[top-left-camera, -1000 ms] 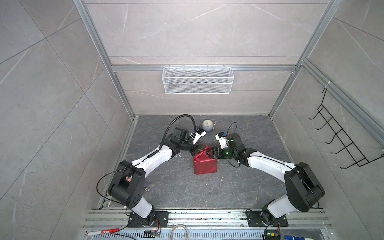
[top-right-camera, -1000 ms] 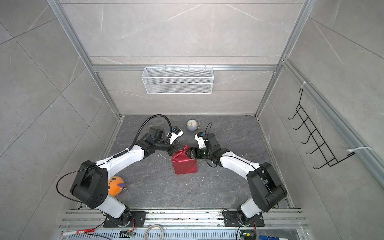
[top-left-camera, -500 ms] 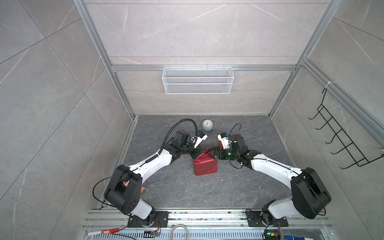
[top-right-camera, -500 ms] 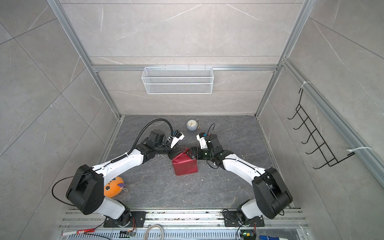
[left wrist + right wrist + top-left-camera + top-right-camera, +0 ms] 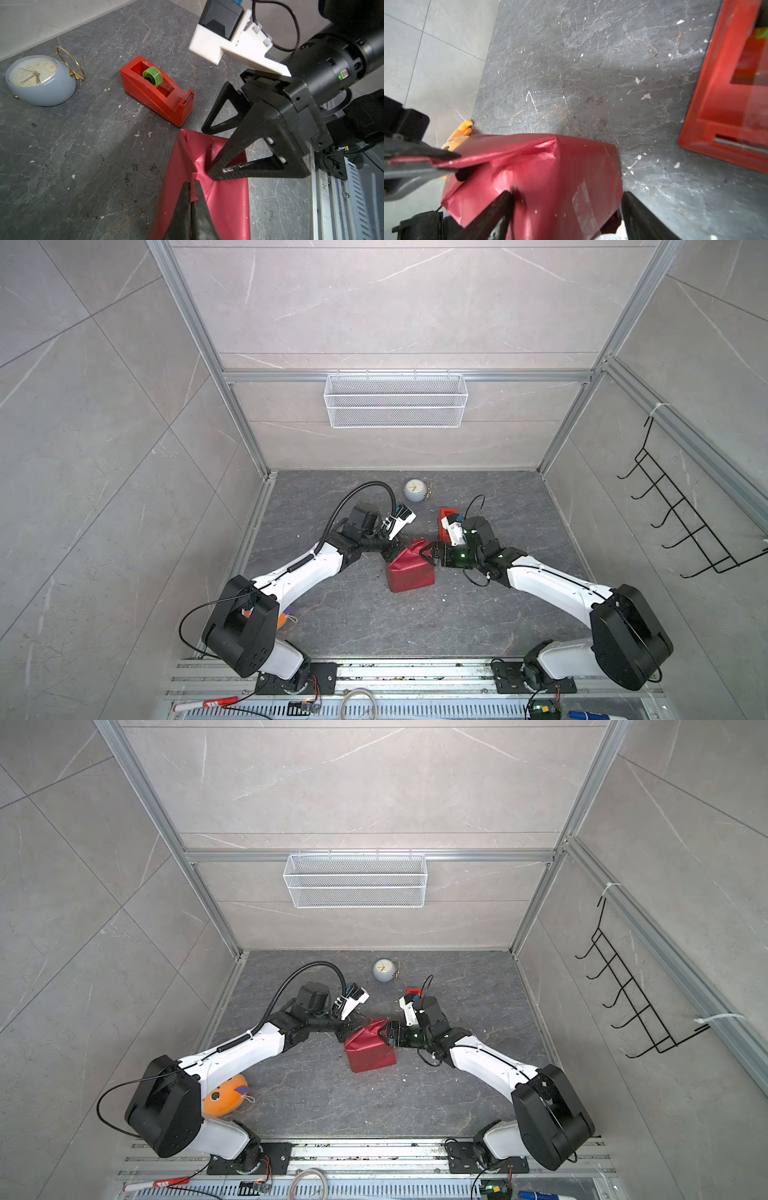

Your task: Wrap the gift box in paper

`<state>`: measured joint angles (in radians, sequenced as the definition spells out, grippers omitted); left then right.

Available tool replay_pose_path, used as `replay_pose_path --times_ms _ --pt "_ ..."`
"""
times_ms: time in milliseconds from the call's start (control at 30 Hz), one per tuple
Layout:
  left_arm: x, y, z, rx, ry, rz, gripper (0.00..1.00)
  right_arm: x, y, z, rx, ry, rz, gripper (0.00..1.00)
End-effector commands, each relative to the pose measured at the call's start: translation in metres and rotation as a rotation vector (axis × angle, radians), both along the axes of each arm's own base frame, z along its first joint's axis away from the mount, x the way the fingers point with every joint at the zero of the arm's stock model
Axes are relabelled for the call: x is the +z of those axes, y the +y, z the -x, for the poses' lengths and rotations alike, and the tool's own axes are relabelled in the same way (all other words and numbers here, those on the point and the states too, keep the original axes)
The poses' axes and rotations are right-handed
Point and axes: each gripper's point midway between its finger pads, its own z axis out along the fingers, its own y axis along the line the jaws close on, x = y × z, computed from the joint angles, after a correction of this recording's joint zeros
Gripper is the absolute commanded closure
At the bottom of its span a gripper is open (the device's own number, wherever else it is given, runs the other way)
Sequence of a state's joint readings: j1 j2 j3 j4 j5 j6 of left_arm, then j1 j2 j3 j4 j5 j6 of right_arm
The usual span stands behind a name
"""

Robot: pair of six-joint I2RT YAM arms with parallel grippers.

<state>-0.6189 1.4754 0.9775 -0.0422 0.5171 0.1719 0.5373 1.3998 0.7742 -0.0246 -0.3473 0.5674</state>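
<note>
Left gripper (image 5: 192, 185): jaws closed flat on a raised fold of the paper (image 5: 224, 197). The pinch only reads in the wrist views. Both top views just show the arm ending at the parcel's far-left corner.

Right gripper (image 5: 207, 151): jaws wide apart, gripping nothing. In the left wrist view one fingertip (image 5: 220, 174) touches the paper beside the fold and the other hangs past the parcel's edge. The right wrist view puts the fingers either side of the parcel's end.

Nearest, by the left arm's base: orange toy (image 5: 224, 1098), clear in a top view. The right wrist view catches only a scrap of it behind the parcel.

Mid-floor, between the grippers: the gift box, fully covered. No box surface shows in any view, just a blocky red parcel on the grey table (image 5: 374, 622). Only the right wrist view shows a clear tape strip (image 5: 581, 197) on the paper.

Just beyond: red tape dispenser (image 5: 155, 93) with a green roll. It is whole in the left wrist view and mostly hidden behind the right wrist camera in both top views.

Further back: pale blue clock (image 5: 415, 490), face up, near the back wall.

On the back wall: white wire basket (image 5: 395, 406), in the top views only.
</note>
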Motion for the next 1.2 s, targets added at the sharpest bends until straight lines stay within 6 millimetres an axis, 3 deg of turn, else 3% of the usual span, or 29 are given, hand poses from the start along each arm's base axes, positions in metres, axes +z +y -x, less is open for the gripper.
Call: replay_pose_path --times_ms 0,567,900,1167 --pt "0.018 -0.005 0.008 -0.018 -0.053 0.032 0.95 -0.023 -0.011 0.011 -0.055 0.059 0.058 0.16" --pt "0.001 0.001 0.035 -0.014 0.009 0.022 0.94 -0.041 -0.014 0.022 -0.095 0.089 0.098 0.17" --pt "-0.009 -0.002 0.055 -0.03 0.102 0.054 0.88 -0.046 -0.015 0.025 -0.107 0.098 0.103 0.17" --pt "-0.034 0.004 0.061 -0.03 0.151 0.006 0.82 -0.03 -0.01 0.024 -0.081 0.061 0.078 0.16"
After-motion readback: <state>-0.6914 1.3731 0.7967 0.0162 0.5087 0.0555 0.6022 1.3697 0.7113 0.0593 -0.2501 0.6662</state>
